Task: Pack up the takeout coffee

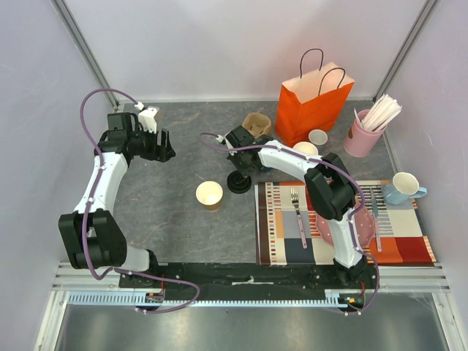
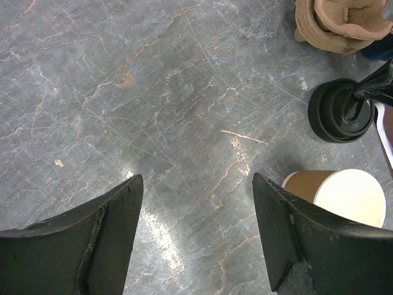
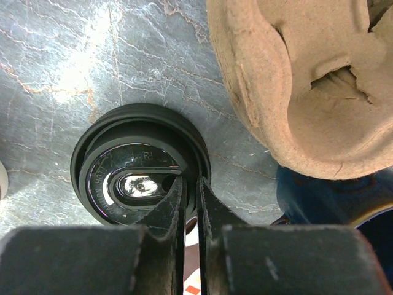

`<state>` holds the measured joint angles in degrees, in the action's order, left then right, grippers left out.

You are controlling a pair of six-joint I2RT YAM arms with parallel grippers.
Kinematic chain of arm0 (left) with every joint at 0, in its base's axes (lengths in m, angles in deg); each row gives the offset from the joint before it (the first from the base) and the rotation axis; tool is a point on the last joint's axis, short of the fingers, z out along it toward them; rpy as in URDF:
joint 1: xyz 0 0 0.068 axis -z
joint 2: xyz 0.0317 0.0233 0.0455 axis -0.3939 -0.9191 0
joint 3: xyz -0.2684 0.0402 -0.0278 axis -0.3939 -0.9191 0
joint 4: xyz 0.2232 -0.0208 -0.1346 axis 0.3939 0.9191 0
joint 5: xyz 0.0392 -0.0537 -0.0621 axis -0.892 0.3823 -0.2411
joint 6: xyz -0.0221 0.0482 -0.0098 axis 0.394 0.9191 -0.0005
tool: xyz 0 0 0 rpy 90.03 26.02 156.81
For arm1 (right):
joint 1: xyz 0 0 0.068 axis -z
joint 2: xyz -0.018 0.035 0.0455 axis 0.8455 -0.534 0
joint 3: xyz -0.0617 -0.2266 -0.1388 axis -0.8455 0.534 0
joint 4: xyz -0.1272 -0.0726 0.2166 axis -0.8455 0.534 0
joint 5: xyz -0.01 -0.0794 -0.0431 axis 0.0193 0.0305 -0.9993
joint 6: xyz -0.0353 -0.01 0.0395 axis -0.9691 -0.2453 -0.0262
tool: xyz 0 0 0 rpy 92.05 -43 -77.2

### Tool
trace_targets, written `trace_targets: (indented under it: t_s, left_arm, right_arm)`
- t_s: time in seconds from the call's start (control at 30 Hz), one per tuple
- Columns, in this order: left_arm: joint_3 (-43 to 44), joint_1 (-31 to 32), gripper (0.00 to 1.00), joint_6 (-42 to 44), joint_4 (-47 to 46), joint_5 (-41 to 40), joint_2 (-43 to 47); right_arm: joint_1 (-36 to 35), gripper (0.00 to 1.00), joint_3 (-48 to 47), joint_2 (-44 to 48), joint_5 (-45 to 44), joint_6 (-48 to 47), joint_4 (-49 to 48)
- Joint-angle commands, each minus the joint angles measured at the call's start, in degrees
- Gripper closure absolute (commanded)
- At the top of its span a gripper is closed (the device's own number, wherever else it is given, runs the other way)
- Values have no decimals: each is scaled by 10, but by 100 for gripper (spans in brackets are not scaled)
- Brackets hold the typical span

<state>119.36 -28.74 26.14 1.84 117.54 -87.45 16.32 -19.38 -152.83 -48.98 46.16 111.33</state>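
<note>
No lidded coffee cup shows. A lidless brown kraft cup (image 1: pixel 209 194) with a cream inside stands on the grey table; it also shows in the left wrist view (image 2: pixel 350 196). A black plastic lid (image 1: pixel 235 186) lies just right of it, apart from it, seen too in the wrist views (image 2: pixel 334 117) (image 3: pixel 123 153). My right gripper (image 1: pixel 240 175) (image 3: pixel 191 187) is shut on the lid's rim. I cannot tell whether the lid rests on the table or hangs just above it. My left gripper (image 1: pixel 165 148) (image 2: pixel 196 184) is open and empty over bare table, left of the cup.
A moulded pulp cup carrier (image 1: pixel 257 124) (image 3: pixel 307 80) sits behind the lid. An orange paper bag (image 1: pixel 314 110) stands at the back right with two white cups (image 1: pixel 318 137) and a pink holder (image 1: pixel 362 135). A striped placemat (image 1: pixel 395 241) holds a fork (image 1: pixel 296 201) and a blue mug (image 1: pixel 402 189).
</note>
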Motion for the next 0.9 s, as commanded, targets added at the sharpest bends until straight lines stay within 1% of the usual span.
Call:
trace_targets:
  t_s: [0.0, 0.13, 0.3, 0.33, 0.37, 0.47, 0.6, 0.73, 0.87]
  left_arm:
    - [4, 0, 22, 18, 5, 16, -2]
    - [4, 0, 22, 17, 5, 17, -4]
    - [4, 0, 22, 16, 5, 18, -3]
    - [4, 0, 22, 17, 5, 18, -3]
    - [4, 0, 22, 18, 5, 17, -3]
    - [3, 0, 22, 18, 5, 18, -2]
    - [5, 0, 22, 18, 5, 19, -4]
    - [5, 0, 22, 18, 5, 20, -4]
    - [5, 0, 22, 18, 5, 21, -3]
  right_arm:
    - [-3, 84, -21, 21, -13, -2, 0]
    - [-2, 75, -17, 31, -17, -2, 2]
    - [-2, 76, -22, 24, -27, -18, 4]
    - [-2, 78, -23, 21, -26, -18, 3]
    - [-2, 86, -24, 20, -26, -18, 3]
    - [-2, 95, -27, 21, -27, -17, 4]
    - [-2, 96, -27, 36, -33, -17, 5]
    - [-4, 100, -27, 61, -23, -21, 9]
    - [-3, 100, -21, 92, 87, -31, 1]
